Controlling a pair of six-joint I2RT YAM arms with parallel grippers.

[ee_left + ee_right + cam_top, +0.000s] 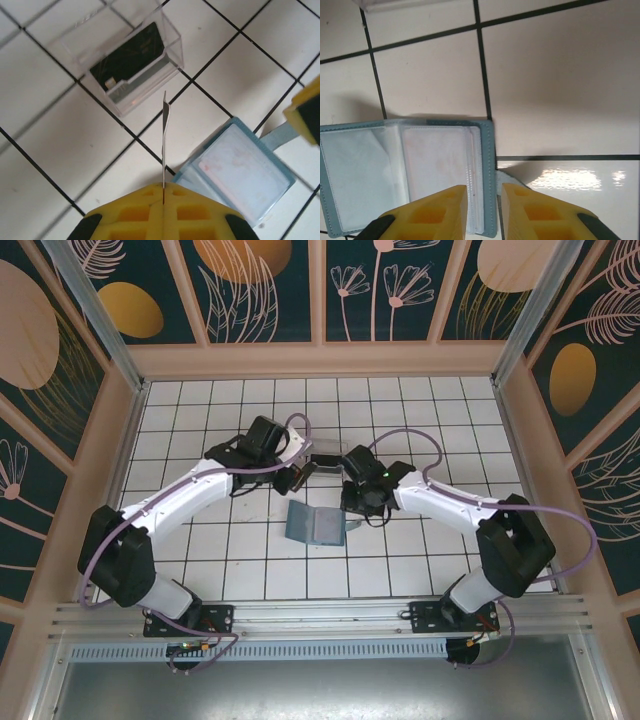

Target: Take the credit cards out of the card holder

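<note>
The teal-blue card holder (314,523) lies open on the white tiles, its pale inner pockets (437,165) facing up. My left gripper (164,186) is shut on one of the credit cards (164,130), a thin card seen edge-on that stands up out of the yellow fingers. It hangs left of and above the holder (240,172). My right gripper (484,192) is open, one finger over the holder's right-hand pocket and the other past its right edge. In the top view the left gripper hovers behind the holder, toward its left, and the right one at its back right corner.
A clear plastic tray (131,60) with a dark card inside it stands just beyond the held card, behind the holder (325,455). Wooden walls ring the tiled floor (200,570). Free tiles lie to the left, right and front.
</note>
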